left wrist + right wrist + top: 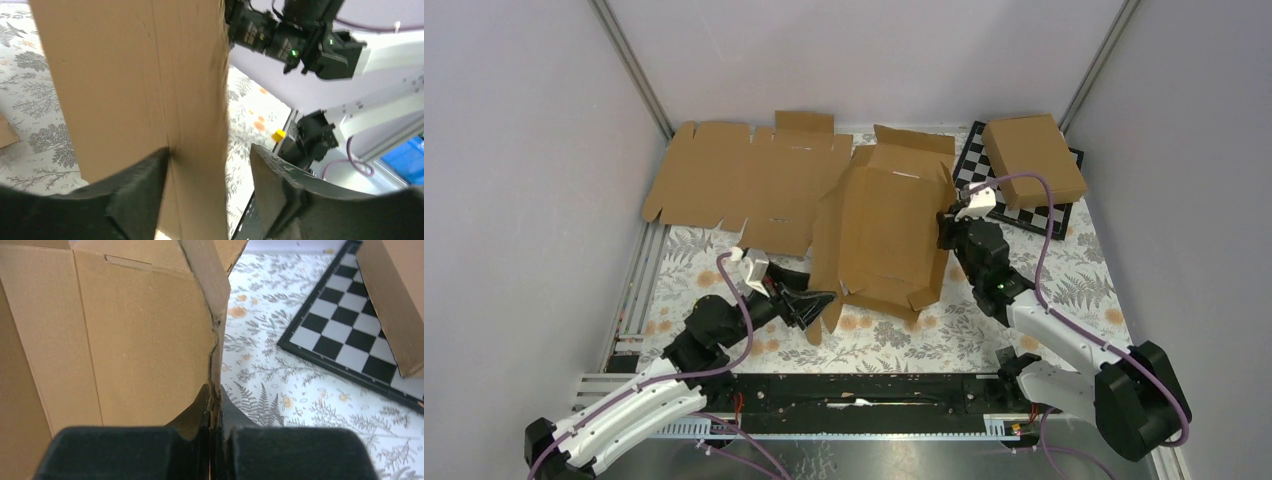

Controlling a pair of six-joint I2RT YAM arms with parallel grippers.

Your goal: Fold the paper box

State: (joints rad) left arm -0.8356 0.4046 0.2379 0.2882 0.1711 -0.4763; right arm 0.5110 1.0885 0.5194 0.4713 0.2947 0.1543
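table (pixel 984 330) with the floral cloth is taking up the whole workspace. flat cardboard sheet (pixel 734 180) with notched edges is lying at the back left, its right end tucking just under or against the task piece; can't tell which.

paper box (pixel 889 225) is sitting mid-table, between that sheet and the chessboard (pixel 1056 215). it is lying open side up, partly formed, with side walls tilting up, the back flap standing out toward the rear wall and small tabs sticking out at the near edge. the chessboard is lying flat at the back right, and a second box (pixel 1034 158), closed and plain brown, is resting on top of it, covering most of the far squares.

right gripper (pixel 944 232) is reaching in at the box's right wall. in the right wrist view the jaws are pressing together on the thin edge of that cardboard wall (pixel 125 340), clamping it, and the wall is rising upright from the grip. chessboard (pixel 345 335) and second box (pixel 395 300) are showing off to the side there.

left gripper (pixel 819 303) is sitting at the box's near left corner. in the left wrist view its fingers (pixel 135 195) are standing apart around a raised flap of the box (pixel 135 75): one finger is touching the flap face, the other is standing clear of it with cloth showing in the gap. not clamping.
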